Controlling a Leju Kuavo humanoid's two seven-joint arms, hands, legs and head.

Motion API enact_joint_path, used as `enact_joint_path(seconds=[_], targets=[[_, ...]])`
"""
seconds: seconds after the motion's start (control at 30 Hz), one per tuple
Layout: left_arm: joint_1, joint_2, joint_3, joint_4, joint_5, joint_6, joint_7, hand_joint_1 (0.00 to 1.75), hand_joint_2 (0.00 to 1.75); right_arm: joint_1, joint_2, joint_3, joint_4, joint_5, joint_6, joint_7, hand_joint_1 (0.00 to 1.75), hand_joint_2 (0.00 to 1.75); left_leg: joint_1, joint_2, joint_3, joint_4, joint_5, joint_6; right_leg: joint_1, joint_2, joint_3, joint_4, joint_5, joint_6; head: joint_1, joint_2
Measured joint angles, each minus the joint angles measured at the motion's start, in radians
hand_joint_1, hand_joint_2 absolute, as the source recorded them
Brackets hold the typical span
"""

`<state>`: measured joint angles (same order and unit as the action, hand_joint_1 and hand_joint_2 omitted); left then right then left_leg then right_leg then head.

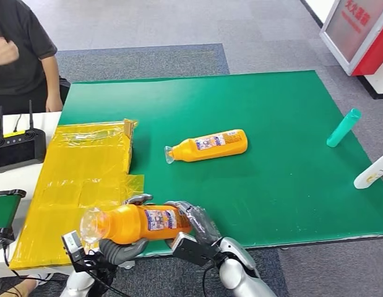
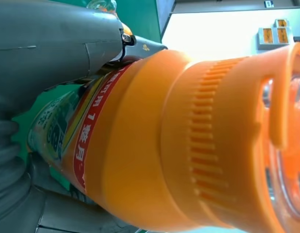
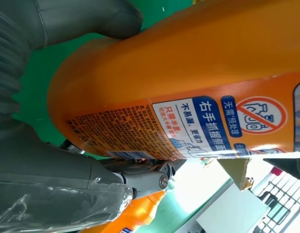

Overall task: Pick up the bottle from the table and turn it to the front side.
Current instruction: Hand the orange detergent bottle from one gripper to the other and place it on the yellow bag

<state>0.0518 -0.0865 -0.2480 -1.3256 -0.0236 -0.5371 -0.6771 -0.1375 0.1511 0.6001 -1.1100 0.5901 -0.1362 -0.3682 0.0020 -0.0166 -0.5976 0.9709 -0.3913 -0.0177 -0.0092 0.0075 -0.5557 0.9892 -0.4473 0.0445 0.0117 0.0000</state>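
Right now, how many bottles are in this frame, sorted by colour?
Orange: 2, the held bottle gripped by left hand and right hand, and the lying bottle on the green mat.
Teal: 1, teal bottle.
White: 1, white bottle.
Total: 4.

Held bottle (image 1: 133, 224): glossy orange plastic, ribbed neck, clear cap, printed label. Counter (image 1: 283, 185): matt green mat. Yellow film (image 1: 81, 173), shiny, wrinkled, at left edge.
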Motion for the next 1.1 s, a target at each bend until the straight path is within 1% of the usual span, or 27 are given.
enact_joint_path(seconds=[0.27, 0.3, 0.33, 0.4, 0.43, 0.47, 0.57, 0.67, 0.73, 1.1], targets=[[-0.006, 0.001, -0.01, 0.0, -0.015, 0.049, 0.0, 1.75, 1.75, 0.001, 0.0, 0.0, 0.004, 0.0, -0.002, 0.002, 1.75, 1.75, 0.0, 0.0, 0.0, 0.0, 0.0, 0.0, 0.0, 0.0, 0.0, 0.0, 0.0, 0.0, 0.0, 0.0], [-0.006, 0.001, -0.011, 0.0, -0.017, 0.056, 0.0, 1.75, 1.75, 0.001, 0.0, 0.0, 0.004, 0.0, -0.003, 0.002, 1.64, 1.75, 0.0, 0.0, 0.0, 0.0, 0.0, 0.0, 0.0, 0.0, 0.0, 0.0, 0.0, 0.0, 0.0, 0.0], [-0.006, 0.001, -0.012, 0.0, -0.019, 0.062, 0.0, 1.75, 1.75, 0.002, 0.0, 0.0, 0.004, 0.0, -0.004, 0.002, 1.25, 1.75, 0.0, 0.0, 0.0, 0.0, 0.0, 0.0, 0.0, 0.0, 0.0, 0.0, 0.0, 0.0, 0.0, 0.0], [-0.007, 0.001, -0.012, 0.0, -0.028, 0.081, 0.0, 1.75, 1.75, 0.002, 0.0, 0.0, 0.004, 0.0, -0.007, 0.003, 0.38, 1.75, 0.0, 0.0, 0.0, 0.0, 0.0, 0.0, 0.0, 0.0, 0.0, 0.0, 0.0, 0.0, 0.0, 0.0], [-0.007, 0.001, -0.013, 0.0, -0.038, 0.094, 0.0, 1.75, 1.75, 0.003, 0.0, 0.0, 0.004, 0.0, -0.008, 0.004, 0.04, 1.75, 0.0, 0.0, 0.0, 0.0, 0.0, 0.0, 0.0, 0.0, 0.0, 0.0, 0.0, 0.0, 0.0, 0.0], [-0.009, 0.001, -0.014, 0.0, -0.052, 0.113, 0.0, 1.75, 1.75, 0.005, 0.0, 0.0, 0.004, 0.001, -0.011, 0.006, 0.0, 1.75, 0.0, 0.0, 0.0, 0.0, 0.0, 0.0, 0.0, 0.0, 0.0, 0.0, 0.0, 0.0, 0.0, 0.0], [-0.011, -0.001, -0.017, -0.001, -0.116, 0.204, 0.008, 1.75, 1.75, 0.017, -0.002, -0.007, 0.003, 0.001, -0.027, 0.015, 0.0, 1.75, 0.0, 0.0, 0.0, 0.0, 0.0, 0.0, 0.0, 0.0, 0.0, 0.0, 0.0, 0.0, 0.0, 0.0], [-0.001, -0.003, -0.016, -0.014, -0.188, 0.325, 0.043, 1.75, 1.75, 0.032, -0.008, -0.025, -0.016, -0.003, -0.043, 0.02, 0.0, 1.75, 0.0, 0.001, 0.0, 0.0, 0.0, 0.0, 0.0, 0.001, 0.0, 0.0, 0.0, 0.0, 0.0, 0.0], [0.008, 0.001, -0.009, -0.029, -0.207, 0.366, 0.062, 1.75, 1.75, 0.039, -0.011, -0.035, -0.034, -0.005, -0.046, 0.02, 0.0, 1.75, 0.0, 0.001, 0.0, 0.0, 0.0, 0.0, 0.0, 0.001, -0.001, 0.0, 0.0, 0.0, 0.0, 0.0], [0.02, 0.005, 0.006, -0.067, -0.21, 0.376, 0.072, 1.75, 1.75, 0.054, -0.016, -0.056, -0.07, -0.007, -0.046, 0.02, 0.0, 1.75, 0.0, 0.001, 0.0, 0.0, 0.0, 0.0, 0.0, 0.001, -0.001, 0.0, 0.0, 0.0, 0.0, 0.0]])
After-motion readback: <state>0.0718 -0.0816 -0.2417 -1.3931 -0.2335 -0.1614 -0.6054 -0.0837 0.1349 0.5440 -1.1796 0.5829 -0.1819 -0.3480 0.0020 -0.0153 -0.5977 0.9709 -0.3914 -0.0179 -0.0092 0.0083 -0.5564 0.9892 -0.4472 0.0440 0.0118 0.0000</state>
